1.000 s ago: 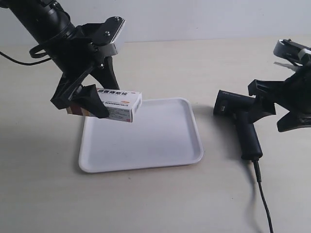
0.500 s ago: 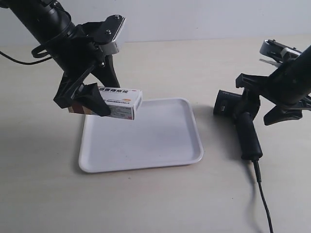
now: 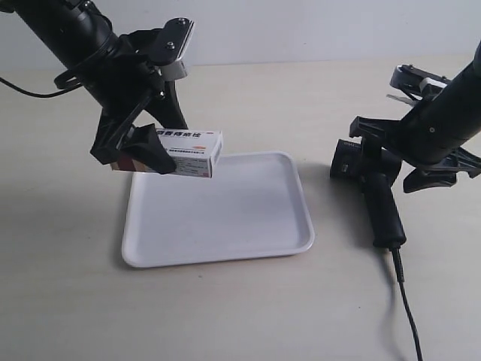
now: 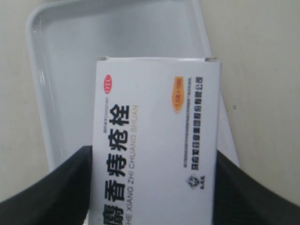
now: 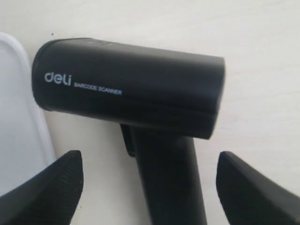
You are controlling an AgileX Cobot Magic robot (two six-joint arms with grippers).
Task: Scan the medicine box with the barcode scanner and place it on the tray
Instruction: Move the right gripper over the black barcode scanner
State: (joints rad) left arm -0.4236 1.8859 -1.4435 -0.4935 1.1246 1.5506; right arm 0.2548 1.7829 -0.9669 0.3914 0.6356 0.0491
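Note:
The white medicine box (image 3: 188,153) hangs level above the back left part of the white tray (image 3: 225,218), and my left gripper (image 3: 141,154) is shut on its dark red end. In the left wrist view the box (image 4: 154,131) fills the space between both black fingers, with the tray (image 4: 70,56) beneath. The black barcode scanner (image 3: 376,192) lies on the table to the tray's right, head toward the tray. My right gripper (image 3: 398,159) is open over it. In the right wrist view its fingers (image 5: 51,187) stand either side of the scanner (image 5: 126,86) handle without touching it.
The scanner's thin black cable (image 3: 407,301) runs from the handle toward the front edge of the table. A corner of the tray's rim (image 5: 18,117) lies close beside the scanner head. A black cable (image 3: 22,92) trails behind the left arm.
My right gripper has swung left and down until it straddles the scanner's handle. My left gripper has carried the medicine box slightly right and up.

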